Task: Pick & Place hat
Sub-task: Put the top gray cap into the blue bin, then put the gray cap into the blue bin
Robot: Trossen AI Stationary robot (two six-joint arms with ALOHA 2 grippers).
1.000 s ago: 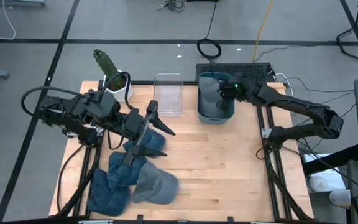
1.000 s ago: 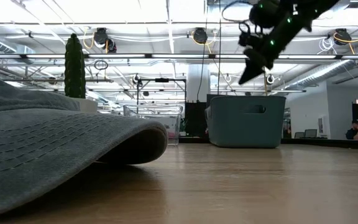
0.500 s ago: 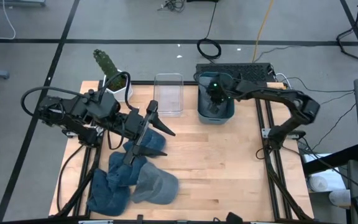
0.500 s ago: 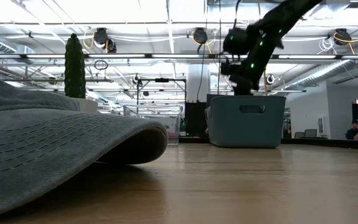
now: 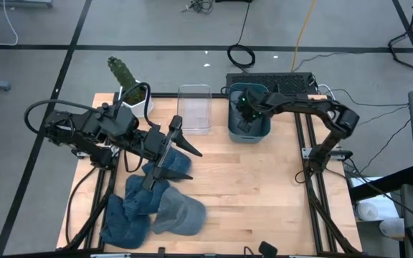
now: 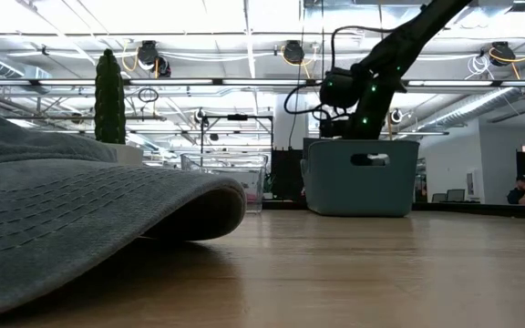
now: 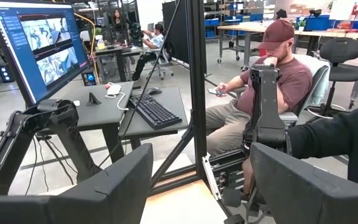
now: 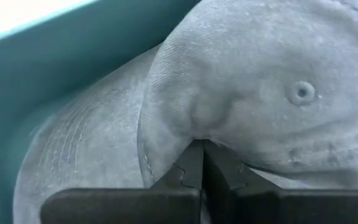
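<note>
A grey hat (image 8: 260,93) lies in the teal bin (image 5: 252,131) at the table's far right. My right gripper (image 8: 202,152) is shut and reaches down into the bin onto that hat; in the low view the bin's wall (image 6: 363,178) hides its fingers. Several blue-grey hats (image 5: 149,208) lie piled at the near left, one of them close in front of the low camera (image 6: 80,219). My left gripper (image 5: 180,159) hangs level above that pile, open, with nothing between its fingers (image 7: 110,186). My right gripper touches the hat's crown (image 8: 194,127) with the tips of its shut fingers, slanting down from above. The cloth is dented in around the tips. The hat lies in the bin, against its wall.
A cactus in a white pot (image 5: 131,89) and a clear plastic box (image 5: 194,107) stand along the far edge. Bare wood (image 5: 257,186) lies in the table's middle and right. A seated person (image 7: 272,81) shows beyond the table.
My right gripper has tipped steeply downward and sunk into the bin onto the hat, staying shut.
</note>
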